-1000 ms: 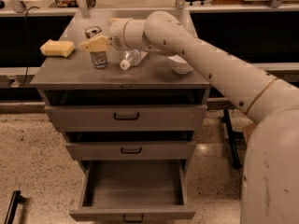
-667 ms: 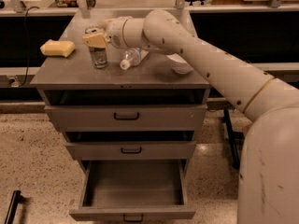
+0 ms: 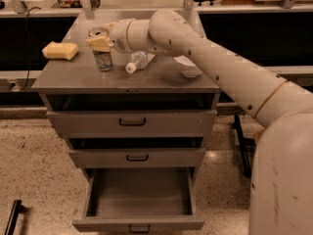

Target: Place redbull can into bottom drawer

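Redbull can [image 3: 103, 61] stands upright on the bench [image 3: 122, 81], front-left area, long axis vertical, silver top visible just above the gripper [image 3: 100, 44]. Gripper sits at the can's upper half, reaching in from the right, with tan padding overlapping the front of the can. Contact looks likely, but cannot tell whether it has closed on the can or only brackets it. Can base looks planted on the bench, so not lifted yet. Key relation: the can is right at the gripper, extending below it, so a side grasp across the vertical axis looks set. The likely next step is to close (if not closed), lift straight up, then carry forward and down. Bottom drawer [image 3: 139, 224] is pulled open and looks empty, directly below and in front of the bench edge, well apart from the can. Clear plastic bottle [image 3: 138, 61] lies on its side just right of the can, so a swing on lift could knock it. Yellow sponge [image 3: 60, 50] left of the can, white bowl [image 3: 188, 68] further right under the arm.
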You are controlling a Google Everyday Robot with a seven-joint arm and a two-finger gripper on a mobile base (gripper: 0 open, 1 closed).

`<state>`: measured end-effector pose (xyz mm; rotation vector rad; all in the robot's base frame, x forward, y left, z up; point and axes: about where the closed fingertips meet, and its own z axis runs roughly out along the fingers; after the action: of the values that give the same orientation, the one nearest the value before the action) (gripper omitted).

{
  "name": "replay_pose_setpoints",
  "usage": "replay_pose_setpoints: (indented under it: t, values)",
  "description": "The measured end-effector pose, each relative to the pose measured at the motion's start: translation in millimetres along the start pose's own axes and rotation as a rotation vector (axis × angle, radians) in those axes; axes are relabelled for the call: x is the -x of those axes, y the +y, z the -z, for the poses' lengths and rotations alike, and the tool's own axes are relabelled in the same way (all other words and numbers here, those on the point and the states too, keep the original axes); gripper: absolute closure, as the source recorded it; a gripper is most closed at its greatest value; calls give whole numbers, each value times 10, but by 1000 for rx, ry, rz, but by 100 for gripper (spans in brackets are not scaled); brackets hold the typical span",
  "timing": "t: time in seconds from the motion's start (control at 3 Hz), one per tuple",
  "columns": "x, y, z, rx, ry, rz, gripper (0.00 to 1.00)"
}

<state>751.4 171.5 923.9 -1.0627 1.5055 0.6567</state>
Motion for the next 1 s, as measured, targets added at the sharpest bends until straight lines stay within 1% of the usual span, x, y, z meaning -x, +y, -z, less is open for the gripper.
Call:
replay_pose_setpoints:
  t: [0.33,0.67,1.0]
  values:
    - [103,52,215,10,-35,23,100]
    - [291,191,748,35,-143,95,100]
    - [484,511,1203,90,-247,190,100]
